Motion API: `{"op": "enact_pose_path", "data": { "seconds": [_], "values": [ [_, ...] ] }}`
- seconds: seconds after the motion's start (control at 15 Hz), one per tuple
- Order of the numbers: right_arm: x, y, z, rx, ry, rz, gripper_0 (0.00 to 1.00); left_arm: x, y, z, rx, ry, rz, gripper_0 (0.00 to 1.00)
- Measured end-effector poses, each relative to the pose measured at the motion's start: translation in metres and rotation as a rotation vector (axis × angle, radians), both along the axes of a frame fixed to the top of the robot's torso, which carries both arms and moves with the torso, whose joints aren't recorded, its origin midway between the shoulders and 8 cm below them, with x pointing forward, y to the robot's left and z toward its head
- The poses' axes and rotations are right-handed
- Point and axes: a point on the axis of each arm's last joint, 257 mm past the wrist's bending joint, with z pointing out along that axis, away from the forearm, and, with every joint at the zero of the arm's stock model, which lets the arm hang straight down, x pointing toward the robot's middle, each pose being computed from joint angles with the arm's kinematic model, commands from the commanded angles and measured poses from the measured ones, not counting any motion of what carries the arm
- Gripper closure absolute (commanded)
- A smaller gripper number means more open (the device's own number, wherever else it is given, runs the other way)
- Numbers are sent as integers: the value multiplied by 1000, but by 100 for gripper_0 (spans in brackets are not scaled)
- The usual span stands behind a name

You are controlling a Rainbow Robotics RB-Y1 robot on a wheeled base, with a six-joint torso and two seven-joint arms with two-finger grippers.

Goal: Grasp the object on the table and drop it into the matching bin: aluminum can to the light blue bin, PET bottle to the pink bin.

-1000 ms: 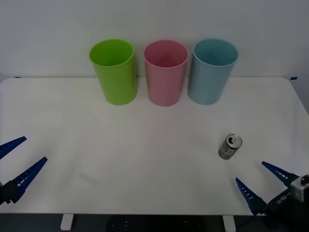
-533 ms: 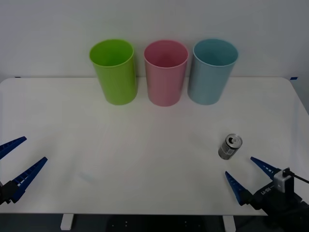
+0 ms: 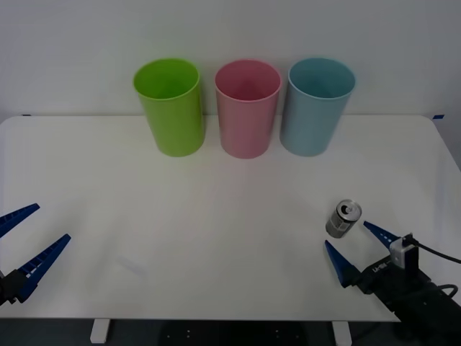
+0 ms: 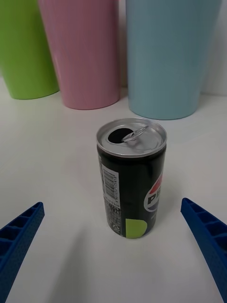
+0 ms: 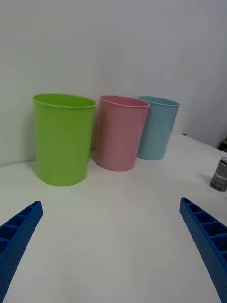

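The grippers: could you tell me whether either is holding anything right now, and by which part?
Nothing is held. The right gripper is open just short of the upright aluminum can; the left gripper is open at the table's left edge.

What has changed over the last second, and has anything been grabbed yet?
The right gripper has moved forward and inward across the table, its open fingers now just short of the aluminum can. Nothing is gripped yet. The can, the three bins and the open left gripper have stayed put.
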Motion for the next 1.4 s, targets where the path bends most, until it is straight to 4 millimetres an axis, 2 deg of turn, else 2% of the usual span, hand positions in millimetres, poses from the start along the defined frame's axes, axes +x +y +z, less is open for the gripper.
{"op": "enact_pose_path", "data": {
  "seconds": [0.73, 1.33, 1.4],
  "values": [
    [35, 16, 1, -19, 10, -64, 0, 0, 0, 0, 0, 0, 0, 0],
    [45, 24, 0, -32, 16, -81, 0, 0, 0, 0, 0, 0, 0, 0],
    [45, 25, 0, -33, 16, -81, 59, 0, 0, 0, 0, 0, 0, 0]
  ]
}}
